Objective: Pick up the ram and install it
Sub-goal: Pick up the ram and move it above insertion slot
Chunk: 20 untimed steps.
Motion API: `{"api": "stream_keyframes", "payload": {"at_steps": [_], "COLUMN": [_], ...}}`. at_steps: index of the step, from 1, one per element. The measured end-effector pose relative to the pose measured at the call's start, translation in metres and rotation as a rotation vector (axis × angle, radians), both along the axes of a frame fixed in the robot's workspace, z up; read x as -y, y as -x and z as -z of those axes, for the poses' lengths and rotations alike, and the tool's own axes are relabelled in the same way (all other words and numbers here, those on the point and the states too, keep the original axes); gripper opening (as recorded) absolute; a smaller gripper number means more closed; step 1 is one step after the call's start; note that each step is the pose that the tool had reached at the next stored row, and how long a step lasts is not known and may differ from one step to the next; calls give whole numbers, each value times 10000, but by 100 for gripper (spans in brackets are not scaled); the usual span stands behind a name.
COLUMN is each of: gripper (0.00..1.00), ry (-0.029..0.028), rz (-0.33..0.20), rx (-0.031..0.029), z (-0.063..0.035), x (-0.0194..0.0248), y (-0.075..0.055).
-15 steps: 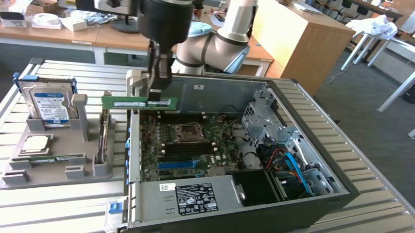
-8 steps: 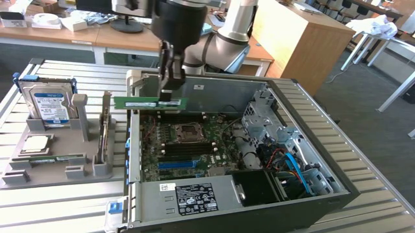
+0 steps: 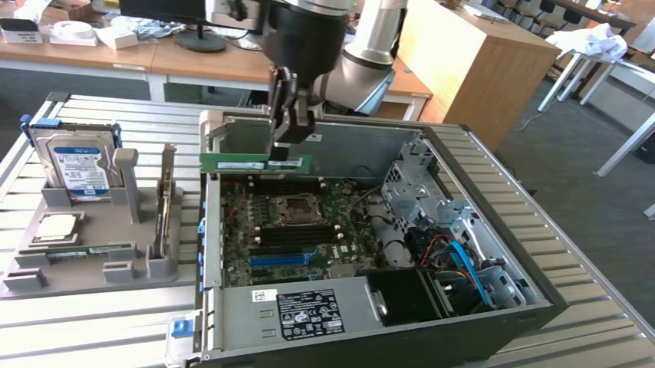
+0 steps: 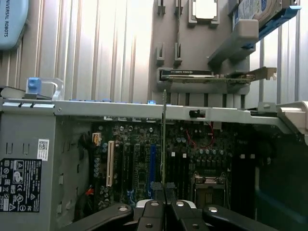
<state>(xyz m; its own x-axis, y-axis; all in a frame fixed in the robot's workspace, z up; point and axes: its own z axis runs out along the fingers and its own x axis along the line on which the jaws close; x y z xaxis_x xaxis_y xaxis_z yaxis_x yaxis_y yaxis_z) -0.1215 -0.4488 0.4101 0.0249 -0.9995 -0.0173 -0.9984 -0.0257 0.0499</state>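
Note:
The ram [image 3: 254,163] is a thin green stick with a white label, held level above the open computer case [image 3: 481,176], over the far edge of the motherboard [image 3: 307,230]. My gripper [image 3: 290,146] comes down from above and is shut on the stick's end toward the exterior view's right. In the wrist view the ram [image 4: 164,139] appears edge-on as a thin strip rising from between my black fingertips [image 4: 153,191], with the gripper [image 4: 164,190] shut on it. Below it lie the black memory slots [image 3: 297,234] and a blue slot [image 3: 281,259].
A grey parts holder [image 3: 92,268] at the exterior view's left carries a hard drive [image 3: 72,165], a silver processor chip [image 3: 57,228], an upright card [image 3: 164,207] and another green stick [image 3: 87,251]. The processor socket [image 3: 297,205], power supply [image 3: 307,310] and drive cage [image 3: 430,192] crowd the case.

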Motion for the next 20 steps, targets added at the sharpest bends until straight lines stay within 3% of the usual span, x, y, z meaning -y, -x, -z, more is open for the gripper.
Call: {"api": "stream_keyframes", "payload": {"at_steps": [20], "gripper": [12], "ry": [0], "rz": [0], "rx": [-7], "z": [3], "x": [0], "y": [-478]}}
